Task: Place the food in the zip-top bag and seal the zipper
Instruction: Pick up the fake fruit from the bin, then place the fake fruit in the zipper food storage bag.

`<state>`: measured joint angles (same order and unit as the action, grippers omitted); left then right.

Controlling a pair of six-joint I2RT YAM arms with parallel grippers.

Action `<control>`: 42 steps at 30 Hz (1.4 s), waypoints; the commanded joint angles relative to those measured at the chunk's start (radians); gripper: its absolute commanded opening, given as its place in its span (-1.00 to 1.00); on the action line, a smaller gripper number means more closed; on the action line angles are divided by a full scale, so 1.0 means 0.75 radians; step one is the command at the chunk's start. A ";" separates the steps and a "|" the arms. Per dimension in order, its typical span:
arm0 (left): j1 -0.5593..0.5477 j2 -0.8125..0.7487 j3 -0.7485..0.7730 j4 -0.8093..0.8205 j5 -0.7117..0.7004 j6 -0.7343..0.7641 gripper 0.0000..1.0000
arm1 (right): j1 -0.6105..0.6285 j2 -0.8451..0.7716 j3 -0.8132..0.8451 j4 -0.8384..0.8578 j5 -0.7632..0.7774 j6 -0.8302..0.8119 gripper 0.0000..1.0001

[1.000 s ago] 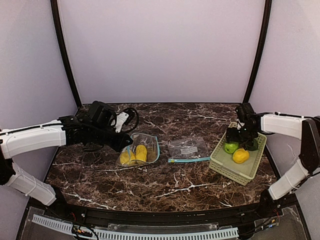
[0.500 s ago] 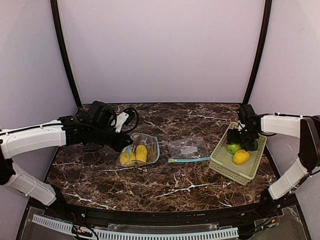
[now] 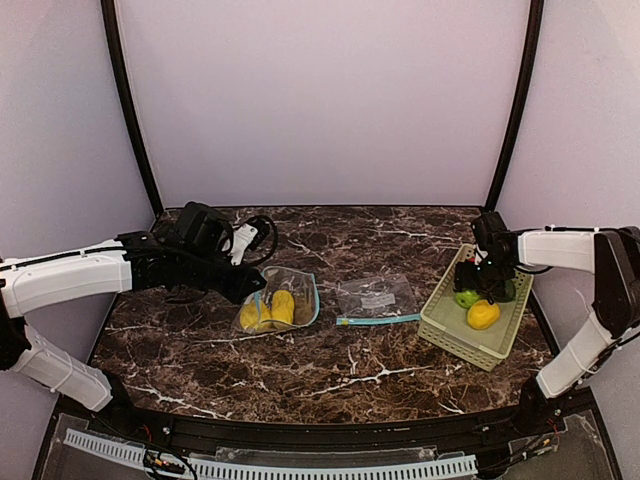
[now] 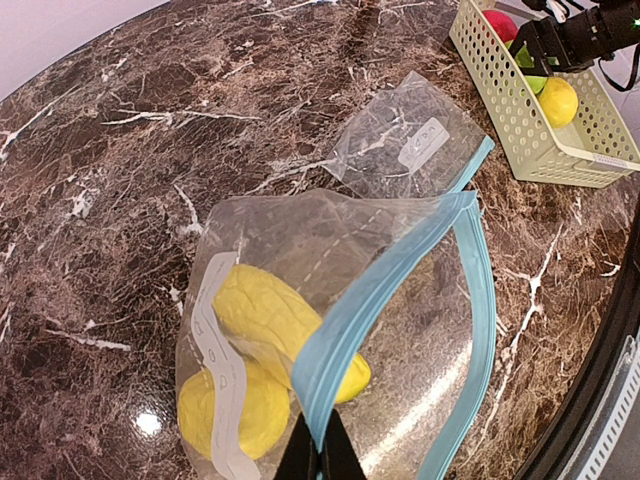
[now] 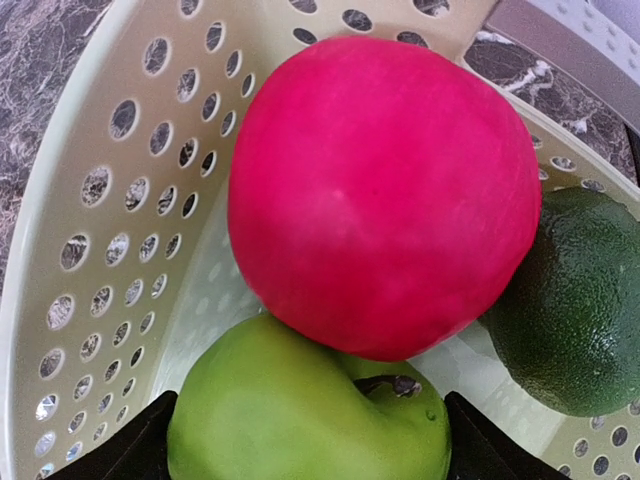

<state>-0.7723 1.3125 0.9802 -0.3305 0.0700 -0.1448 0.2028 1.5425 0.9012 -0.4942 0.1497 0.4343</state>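
A clear zip-top bag (image 4: 330,260) with a blue zipper lies left of centre and holds two yellow pieces (image 4: 270,315). My left gripper (image 4: 318,455) is shut on the bag's blue zipper edge, holding the mouth up. In the pale green basket (image 5: 90,200) at the right lie a red ball (image 5: 385,190), a light green ball (image 5: 300,410), a dark green piece (image 5: 580,310) and a yellow piece (image 3: 483,314). My right gripper (image 5: 308,440) is down in the basket, its black fingers set against both sides of the light green ball, which rests on the basket floor.
A second, flat and empty zip-top bag (image 3: 377,298) lies between the filled bag and the basket. Black cable (image 3: 262,235) loops behind the left wrist. Dark frame posts stand at the back corners, and the basket sits close to the right table edge.
The right gripper has sunk a little deeper into the basket and its fingers have drawn in onto the light green ball. The left arm and the bag are unmoved.
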 commanded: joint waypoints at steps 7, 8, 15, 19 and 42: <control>0.007 -0.025 -0.012 0.001 0.011 0.003 -0.99 | -0.009 0.000 0.013 0.026 0.009 -0.006 0.59; 0.007 -0.025 -0.012 0.000 0.011 0.002 -0.99 | -0.009 -0.004 0.015 0.023 0.006 -0.006 0.59; 0.005 -0.029 -0.014 0.001 0.008 0.006 -0.99 | -0.008 -0.148 0.020 -0.039 -0.006 0.000 0.56; 0.005 -0.030 -0.014 0.002 0.008 0.006 -0.99 | -0.007 -0.293 0.013 -0.091 -0.031 -0.010 0.56; 0.003 -0.030 -0.020 0.025 0.083 0.013 -0.99 | 0.444 -0.927 -0.139 0.149 -0.713 -0.015 0.44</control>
<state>-0.7723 1.3125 0.9802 -0.3294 0.1120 -0.1432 0.4068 0.8505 0.8227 -0.5053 -0.3202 0.3840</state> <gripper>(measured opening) 0.008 0.785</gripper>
